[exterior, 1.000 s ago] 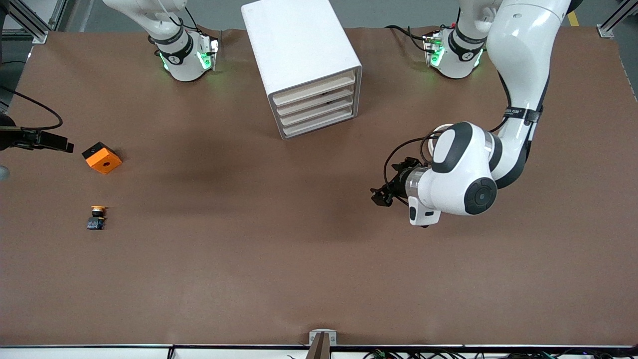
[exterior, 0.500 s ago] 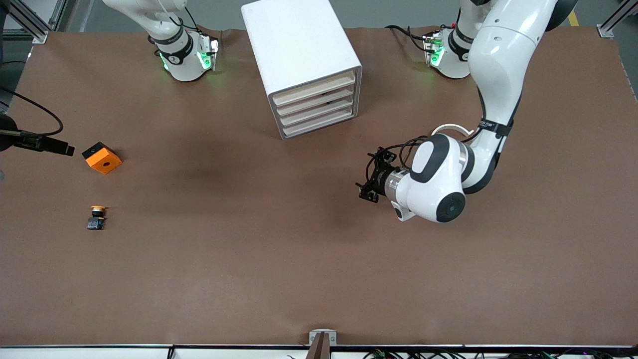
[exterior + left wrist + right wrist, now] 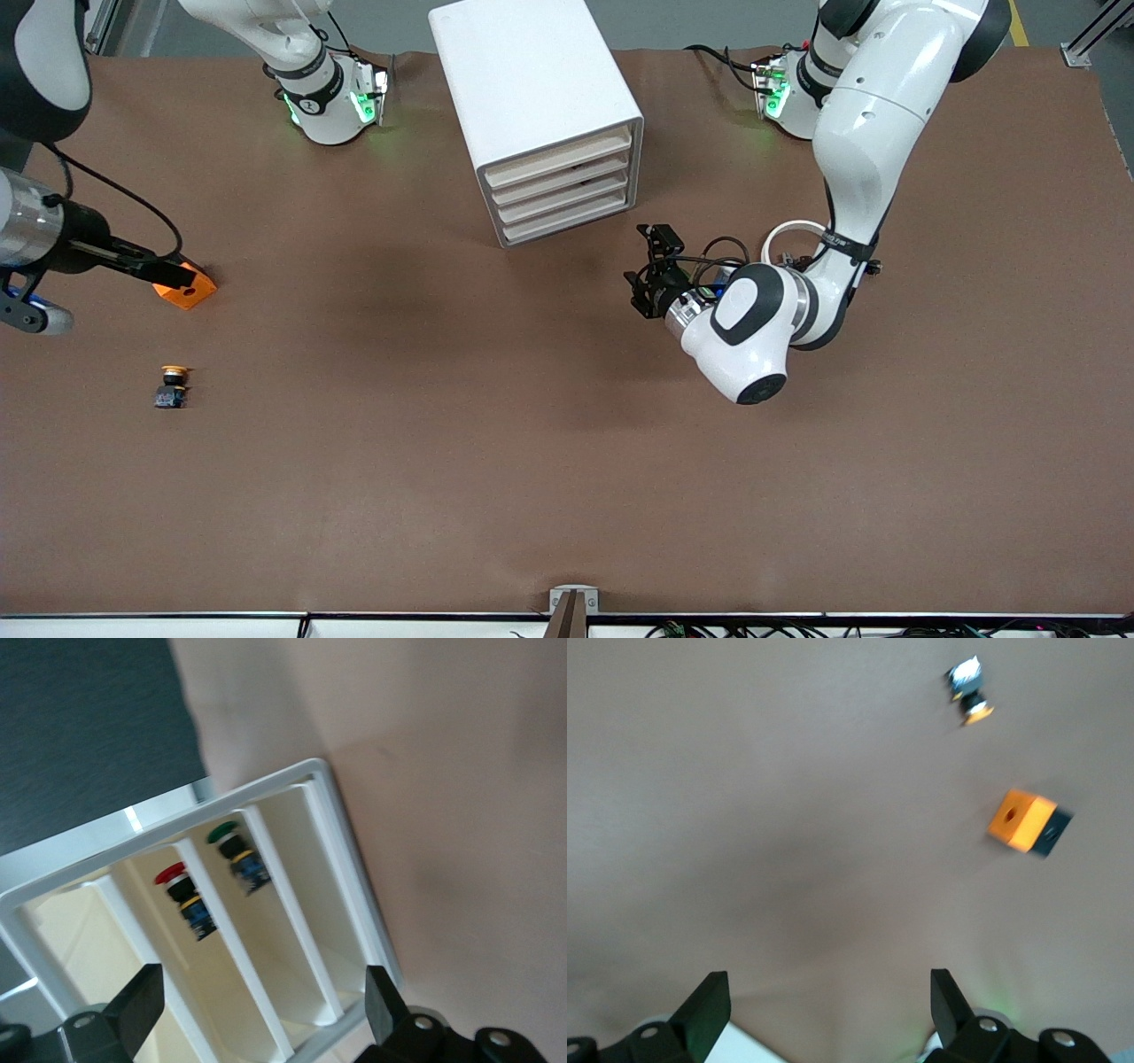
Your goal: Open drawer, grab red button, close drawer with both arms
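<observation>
The left hand (image 3: 640, 266), fingers apart, has swung in front of the drawer cabinet (image 3: 540, 115) holding the red button (image 3: 182, 895), while the right hand (image 3: 182, 275), also apart, has come in over the orange box (image 3: 190, 290).

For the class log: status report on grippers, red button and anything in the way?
Left gripper open, facing drawer unit. Right gripper open over orange box. Red button inside unit. Nothing blocking.

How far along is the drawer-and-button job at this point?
Done: nothing yet; all drawers of the cabinet look shut. In hand: the left pincer, open, is in front of the drawers, facing the red button seen inside. The right pincer, open and empty, is over the orange box. Left: open the drawer, grab the button, close it.
</observation>
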Available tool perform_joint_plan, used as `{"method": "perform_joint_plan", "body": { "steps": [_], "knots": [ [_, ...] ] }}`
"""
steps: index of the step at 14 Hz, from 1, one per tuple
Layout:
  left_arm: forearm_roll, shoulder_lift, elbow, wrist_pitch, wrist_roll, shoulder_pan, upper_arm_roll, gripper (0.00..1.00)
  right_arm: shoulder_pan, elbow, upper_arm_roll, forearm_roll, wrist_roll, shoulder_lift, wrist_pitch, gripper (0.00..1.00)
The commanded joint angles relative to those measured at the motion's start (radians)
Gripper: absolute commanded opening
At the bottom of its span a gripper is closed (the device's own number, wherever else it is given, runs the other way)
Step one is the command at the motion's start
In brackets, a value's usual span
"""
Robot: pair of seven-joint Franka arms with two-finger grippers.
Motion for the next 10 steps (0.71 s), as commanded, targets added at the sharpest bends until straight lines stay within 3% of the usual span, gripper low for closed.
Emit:
{"method": "perform_joint_plan", "body": {
  "steps": [1,3,5,7,10],
  "knots": [
    [-0.049,0.045,0.020,-0.079,-0.091,-0.005,0.002,1.00,0.064,0.012,-0.006,0.025,0.158,-0.002,0.011,1.00],
    [-0.065,0.072,0.017,-0.111,-0.147,-0.007,0.002,1.00,0.101,0.012,-0.006,0.025,0.226,-0.002,0.021,1.00],
    [-0.083,0.092,0.011,-0.119,-0.189,-0.019,0.002,0.74,0.150,0.014,-0.006,0.012,0.252,-0.002,0.036,1.00],
    [-0.100,0.092,-0.018,-0.144,-0.224,-0.025,0.002,0.56,0.166,0.014,-0.008,0.009,0.295,0.000,0.054,1.00],
    [-0.120,0.086,-0.066,-0.171,-0.234,-0.040,0.002,0.50,0.172,0.012,-0.006,0.012,0.320,0.000,0.065,1.00]
  ]
}}
